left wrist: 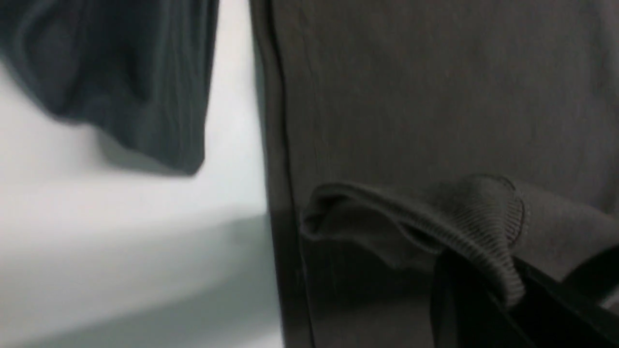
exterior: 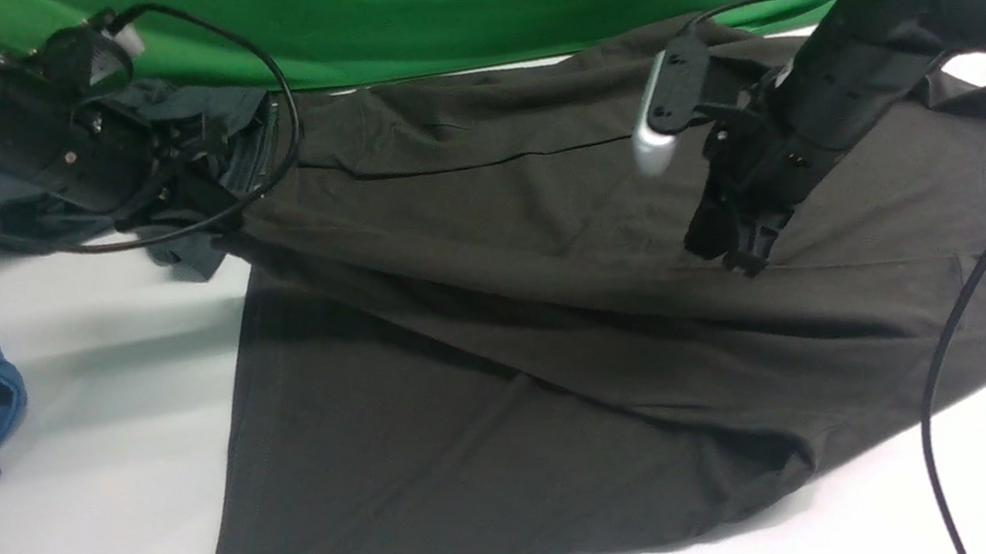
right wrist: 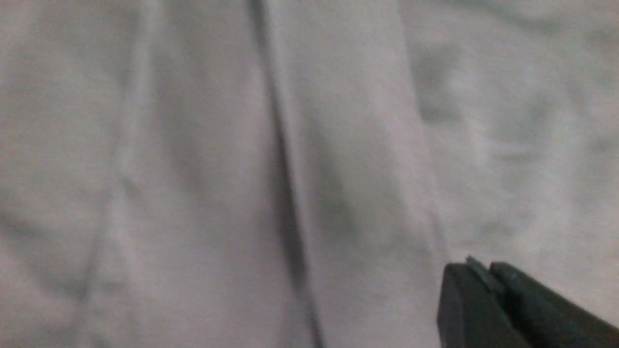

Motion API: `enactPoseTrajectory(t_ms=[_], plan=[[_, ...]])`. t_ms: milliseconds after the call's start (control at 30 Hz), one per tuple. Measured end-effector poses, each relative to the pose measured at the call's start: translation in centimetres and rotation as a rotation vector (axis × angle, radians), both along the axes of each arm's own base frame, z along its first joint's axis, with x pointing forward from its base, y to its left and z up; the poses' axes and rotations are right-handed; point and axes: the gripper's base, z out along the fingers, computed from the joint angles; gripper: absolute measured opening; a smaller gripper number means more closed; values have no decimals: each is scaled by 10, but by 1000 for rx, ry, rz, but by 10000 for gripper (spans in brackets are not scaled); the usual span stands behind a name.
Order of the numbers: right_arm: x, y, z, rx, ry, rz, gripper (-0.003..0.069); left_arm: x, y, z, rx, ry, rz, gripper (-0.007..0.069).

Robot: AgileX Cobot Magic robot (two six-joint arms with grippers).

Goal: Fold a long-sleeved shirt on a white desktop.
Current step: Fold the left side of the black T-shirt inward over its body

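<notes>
Diagonally creased long-sleeved shirt [exterior: 468, 369], cuff [left wrist: 474, 227] between left fingers [left wrist: 464, 309]; right fingers [right wrist: 483, 304] together.

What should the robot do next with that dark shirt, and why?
Probably the left pincer should carry the ribbed cuff it grips inward and lay it on the long-sleeved shirt: the sleeve hangs lifted in a ridge, not yet flat.
</notes>
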Motion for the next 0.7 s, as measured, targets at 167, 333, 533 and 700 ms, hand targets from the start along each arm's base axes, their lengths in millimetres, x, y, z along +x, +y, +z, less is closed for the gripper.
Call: enactPoseTrajectory(t_ms=[167, 333, 533, 700], plan=[[5, -4, -6, 9, -29, -68, 108, 14, -4, -20, -10, -33, 49, 71], [8, -4, -13, 19, -10, -122, 188, 17, -11, -26, -2, -34, 42, 161], [8, -4, -13, 29, 18, -153, 274, 24, -11, -5, -12, -43, 93, 435], [9, -3, -7, 44, 46, -188, 281, 41, -11, 32, -35, -148, 98, 586]])
